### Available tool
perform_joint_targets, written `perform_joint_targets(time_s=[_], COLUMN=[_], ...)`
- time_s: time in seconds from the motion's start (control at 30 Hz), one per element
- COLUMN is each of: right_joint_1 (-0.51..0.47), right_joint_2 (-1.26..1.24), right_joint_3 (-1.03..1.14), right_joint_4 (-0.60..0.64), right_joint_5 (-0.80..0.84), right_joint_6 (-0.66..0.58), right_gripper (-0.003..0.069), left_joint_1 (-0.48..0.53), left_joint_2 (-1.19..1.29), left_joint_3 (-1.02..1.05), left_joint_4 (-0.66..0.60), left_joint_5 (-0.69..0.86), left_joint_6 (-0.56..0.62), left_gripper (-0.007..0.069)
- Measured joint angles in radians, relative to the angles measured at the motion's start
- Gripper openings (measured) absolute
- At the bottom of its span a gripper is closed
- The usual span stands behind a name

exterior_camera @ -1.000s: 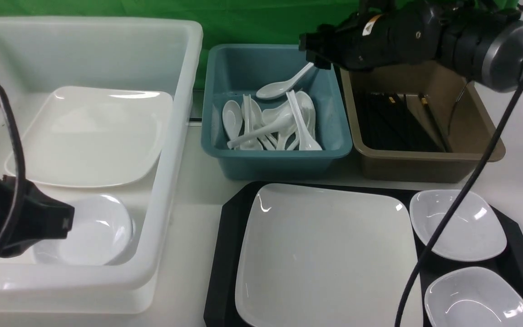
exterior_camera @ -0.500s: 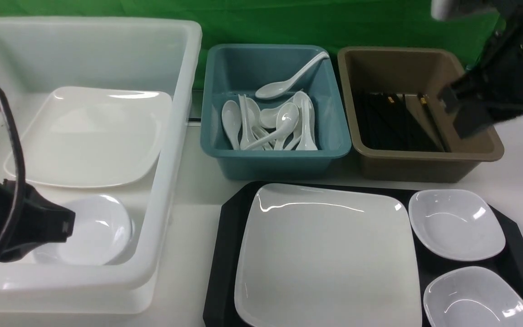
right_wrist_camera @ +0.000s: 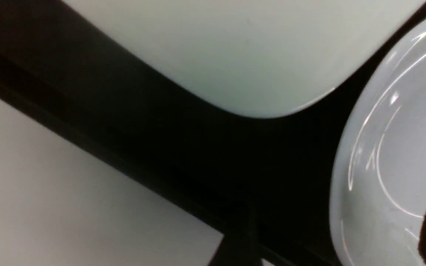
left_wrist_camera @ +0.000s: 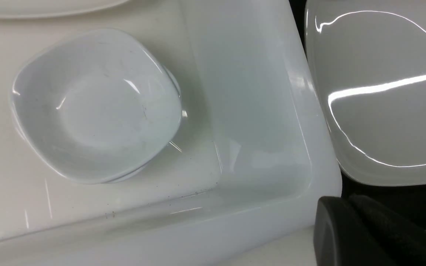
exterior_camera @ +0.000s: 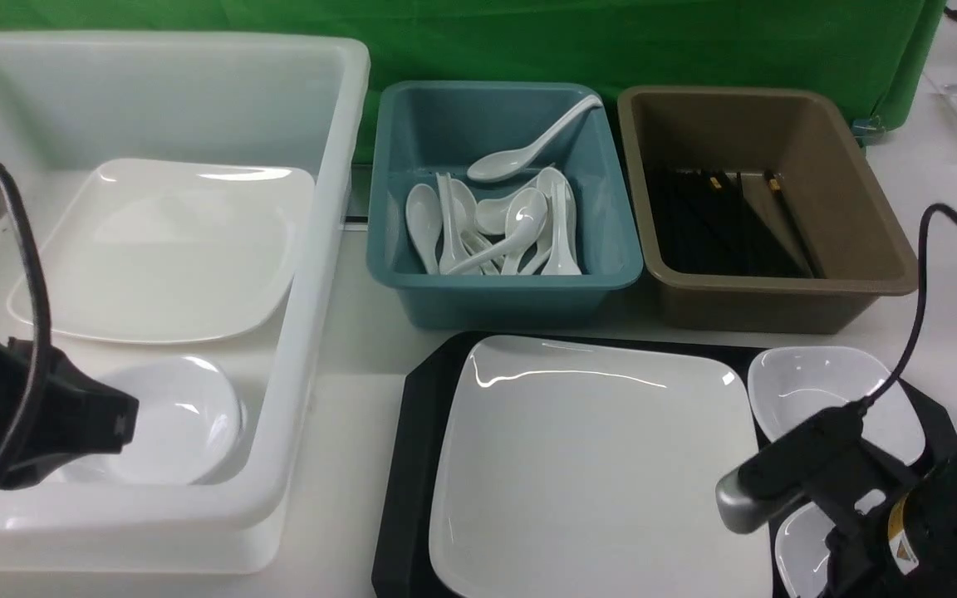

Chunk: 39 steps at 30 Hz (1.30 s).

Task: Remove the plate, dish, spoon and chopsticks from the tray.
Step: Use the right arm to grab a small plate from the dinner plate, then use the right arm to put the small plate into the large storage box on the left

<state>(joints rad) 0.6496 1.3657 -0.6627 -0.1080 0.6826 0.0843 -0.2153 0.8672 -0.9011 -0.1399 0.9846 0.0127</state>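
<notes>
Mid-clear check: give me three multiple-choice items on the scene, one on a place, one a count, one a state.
1. The thin black chopsticks lie in:
A the blue plastic bin; B the brown plastic bin; C the white tub.
2. Small rounded-square white dishes on the black rectangular tray:
A four; B one; C two.
3. The left gripper is:
A shut, empty; B wide open; C shut on a dish.

Answers:
B, dark sticks line the brown bin's floor.
C, a second dish sits nearer.
A, its fingers press together with nothing between.
</notes>
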Motion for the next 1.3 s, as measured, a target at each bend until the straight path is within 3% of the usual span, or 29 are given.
perform_joint_targets(time_s=[0.3, 0.37, 0.43, 0.5, 0.73, 0.97, 1.07, 1.23, 1.3], right_joint_1=[0.002, 0.003, 0.003, 0.004, 0.006, 0.008, 0.008, 0.009, 0.024], right_joint_2=[0.135, 0.157, 0.16, 0.152, 0.008, -0.133, -0.141, -0.079, -0.003], right_joint_3=[0.029, 0.025, 0.023, 0.007, -0.071, -0.264, -0.418, -0.635, -0.748], right_joint_4=[-0.102, -0.114, -0.118, -0.145, -0.152, -0.129, -0.101, 0.1, 0.262], right_joint_5=[-0.034, -0.035, -0.035, -0.025, 0.085, 0.18, 0.178, 0.047, -0.024], right_joint_6=[0.085, 0.089, 0.089, 0.084, 0.083, 0.069, -0.004, -0.224, -0.373], right_gripper=[0.055, 0.0447, 0.0393, 0.0237, 0.007, 0.0063, 0.0063, 0.0063, 0.0063], left_joint_1=[0.0, 0.0, 0.0, 0.0, 0.027, 0.186, 0.328, 0.471, 0.519], left_joint_2=[0.0, 0.0, 0.0, 0.0, 0.001, 0.029, 0.048, 0.049, 0.048], left_joint_3=[0.0, 0.0, 0.0, 0.0, 0.0, 0.0, 0.0, 0.0, 0.0], left_joint_4=[0.008, 0.01, 0.012, 0.021, 0.187, 0.22, 0.194, 0.101, 0.033], left_joint_5=[0.03, 0.055, 0.057, 0.057, 0.056, 0.057, 0.052, 0.027, 0.015], left_joint_6=[0.0, -0.001, -0.013, -0.025, -0.169, -0.206, -0.206, -0.196, -0.18], left_gripper=[0.0008, 0.0008, 0.0008, 0.0008, 0.0008, 0.0008, 0.0008, 0.001, 0.001])
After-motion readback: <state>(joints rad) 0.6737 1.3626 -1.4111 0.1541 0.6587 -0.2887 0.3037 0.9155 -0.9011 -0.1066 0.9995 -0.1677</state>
